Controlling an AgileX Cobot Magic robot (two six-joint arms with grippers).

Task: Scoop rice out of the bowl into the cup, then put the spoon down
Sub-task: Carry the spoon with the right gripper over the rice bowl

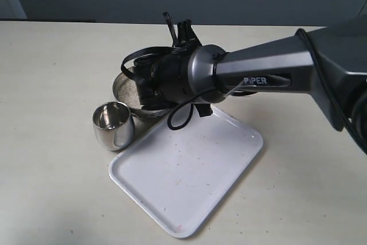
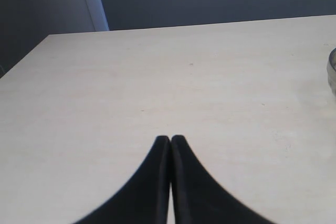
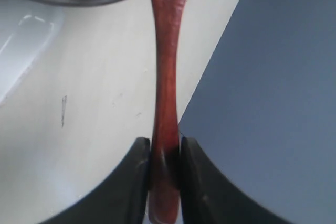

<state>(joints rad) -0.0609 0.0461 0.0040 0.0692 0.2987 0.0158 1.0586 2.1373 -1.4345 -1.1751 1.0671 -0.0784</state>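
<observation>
Beige table [image 1: 51, 78], bare on the left. White tray [image 1: 189, 187], corner under the bowl [image 1: 119, 84] rim; rice [image 1: 133, 93] inside. Cup [image 1: 113, 124] just beside both. Right gripper [image 3: 165, 153] clamps spoon [image 3: 167, 77] handle, which reaches the bowl rim. Left gripper [image 2: 170, 140] closed, empty, over bare table.

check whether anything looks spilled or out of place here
Nothing looks spilled or askew. The only oddity is the tray, which carries a few small dark specks and a faint reddish smudge by its nearest corner; too small to identify. The cup stands upright beside the bowl.
</observation>
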